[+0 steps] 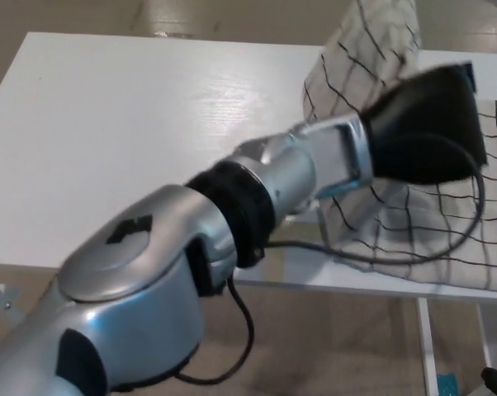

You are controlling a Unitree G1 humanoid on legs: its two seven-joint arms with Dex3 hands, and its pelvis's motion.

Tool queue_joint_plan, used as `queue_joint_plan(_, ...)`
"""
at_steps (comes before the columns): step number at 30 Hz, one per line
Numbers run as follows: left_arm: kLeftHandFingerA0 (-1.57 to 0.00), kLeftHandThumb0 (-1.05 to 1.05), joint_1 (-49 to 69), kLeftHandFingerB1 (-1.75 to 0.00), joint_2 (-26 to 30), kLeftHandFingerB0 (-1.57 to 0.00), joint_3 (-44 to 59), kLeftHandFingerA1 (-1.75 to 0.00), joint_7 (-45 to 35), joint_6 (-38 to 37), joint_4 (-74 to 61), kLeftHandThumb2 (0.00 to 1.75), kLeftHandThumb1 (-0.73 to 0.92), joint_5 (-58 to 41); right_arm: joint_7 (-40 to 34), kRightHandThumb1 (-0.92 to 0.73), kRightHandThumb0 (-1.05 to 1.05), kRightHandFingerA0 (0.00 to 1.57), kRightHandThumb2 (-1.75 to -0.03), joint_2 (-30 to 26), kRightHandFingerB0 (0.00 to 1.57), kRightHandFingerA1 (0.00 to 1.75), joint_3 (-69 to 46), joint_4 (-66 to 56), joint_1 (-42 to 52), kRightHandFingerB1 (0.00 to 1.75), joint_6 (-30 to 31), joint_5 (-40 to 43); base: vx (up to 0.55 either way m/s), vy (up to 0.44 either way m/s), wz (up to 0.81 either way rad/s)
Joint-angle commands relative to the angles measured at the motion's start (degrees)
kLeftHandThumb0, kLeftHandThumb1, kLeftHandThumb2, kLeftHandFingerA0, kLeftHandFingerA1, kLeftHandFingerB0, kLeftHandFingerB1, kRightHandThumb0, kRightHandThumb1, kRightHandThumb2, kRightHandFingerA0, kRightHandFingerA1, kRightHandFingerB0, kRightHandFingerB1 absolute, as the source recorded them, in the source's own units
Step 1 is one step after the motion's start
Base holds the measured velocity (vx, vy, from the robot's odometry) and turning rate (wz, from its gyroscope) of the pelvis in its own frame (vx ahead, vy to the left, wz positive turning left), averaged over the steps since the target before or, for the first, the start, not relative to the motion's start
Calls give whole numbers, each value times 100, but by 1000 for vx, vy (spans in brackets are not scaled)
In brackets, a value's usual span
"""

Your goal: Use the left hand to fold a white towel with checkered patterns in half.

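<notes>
Towel: the white checkered towel (364,49) lies at the right end of the white table (133,124). One part of it is lifted up off the surface and rises past the top edge of the view; the rest lies flat on the tabletop, reaching to the near edge and out of view on the right.

Raised flap: it stands just behind and above the left hand (426,124), leaning toward the right over the flat part (471,239).

Left hand: it is a black mass at the end of the silver forearm (306,177), which crosses the picture from lower left to upper right. The hand sits against the lifted cloth. The fingers are hidden from this angle, so it cannot be told whether they pinch the towel or are spread. The cloth being held up beside the hand suggests a grip, as a judgement only.

Key relation: the flat half lies to the right of and below the hand, so the fold probably calls for carrying the raised edge further right and lowering it onto that half.

Fold axis: the crease seems to run from the near edge toward the far edge.

Right hand: only a small black part is in view, at the bottom right corner.

Cable: a black cable (414,257) loops under the wrist across the flat cloth and might drag on it.
</notes>
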Motion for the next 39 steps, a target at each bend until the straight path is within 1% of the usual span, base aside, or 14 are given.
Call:
queue_joint_plan(1, -104, -39, 475, -56, -283, -98, -254, -75, -1268, -890, -134, 55, 48, -190, 101, -62, -43, 48, -59, -1, 58, 74, 14, -40, 98, 58, 58, 64, 0, 0, 0)
queue_joint_plan(2, -33, -67, 680, -35, -407, -44, -167, -46, -1955, -791, -61, 57, 51, -386, 126, -62, -43, 49, -58, 10, 57, 73, 8, -31, 90, 56, 49, 91, 0, 0, 0)
queue_joint_plan(3, 0, -85, 977, -14, -608, -3, 27, 0, -2983, -523, 11, 91, 46, -730, 137, -62, -43, 49, -58, 19, 58, 72, 3, -35, 67, 57, 45, 111, 0, 0, 0)
queue_joint_plan(4, 0, -85, 1310, -14, -833, -3, 262, 0, -4150, -206, 79, 91, 46, -1119, 147, -62, -43, 49, -58, 27, 58, 72, -2, -42, 34, 57, 44, 131, 0, 0, 0)
queue_joint_plan(5, 0, -103, 1384, -17, -884, 0, 370, 0, -4504, -100, 99, 61, 58, -1244, 123, -62, -43, 49, -58, 29, 57, 71, 0, -32, -13, 58, 28, 112, 0, 0, 0)
queue_joint_plan(7, 0, -103, 1430, -17, -916, 0, 457, 0, -4779, -29, 123, 61, 58, -1343, 95, -62, -43, 49, -58, 32, 57, 71, 3, -16, -62, 58, 5, 90, 0, 0, 0)
queue_joint_plan(13, 0, -104, 1640, -14, -703, 0, 605, 0, -5151, -154, 4, 67, 57, -1513, 97, -62, -43, 49, -58, 49, 57, 69, 46, 72, -133, 57, -81, 18, 0, 0, 0)
queue_joint_plan(26, 0, -103, 1736, -11, -436, 0, 993, 0, -5568, -16, -555, 63, 63, -1733, 104, -62, -42, 49, -58, 89, 58, 73, 62, 261, -151, 57, -235, -22, 0, 0, 0)
queue_joint_plan(27, 0, -105, 1638, -11, -306, 0, 1161, 0, -5687, 7, -891, 63, 67, -1902, 90, -62, -42, 50, -59, 83, 58, 73, 63, 272, -142, 56, -249, -39, 0, 0, 0)
queue_joint_plan(29, 0, -103, 1438, -15, -15, 0, 1564, 0, -5990, 44, -1651, 61, 67, -2263, 84, -62, -42, 50, -59, 74, 59, 73, 57, 298, -137, 56, -252, -44, 0, 0, 0)
queue_joint_plan(33, 0, -103, 1402, -15, 143, 0, 1822, 0, -6250, 75, -2131, 61, 67, -2410, 109, -62, -42, 50, -59, 74, 59, 73, 46, 311, -148, 56, -227, -13, 0, 0, 0)
queue_joint_plan(34, 0, -104, 1135, -23, 499, 0, 2502, 0, -6294, -104, -2895, 65, 70, -3207, 131, -61, -42, 50, -58, 44, 59, 73, 37, 348, -171, 57, -197, -4, 0, 0, 0)
queue_joint_plan(36, 0, -104, 1018, -18, 696, 0, 2986, 0, -6355, -106, -3499, 66, 69, -3745, 143, -61, -42, 50, -58, 26, 59, 73, 29, 378, -202, 57, -178, 6, 0, 0, 0)
queue_joint_plan(39, 0, -104, 984, -20, 834, 0, 3587, 0, -6517, 114, -4343, 66, 67, -4392, 143, -61, -42, 50, -58, -1, 59, 73, 24, 459, -261, 57, -188, -6, 0, 0, 0)
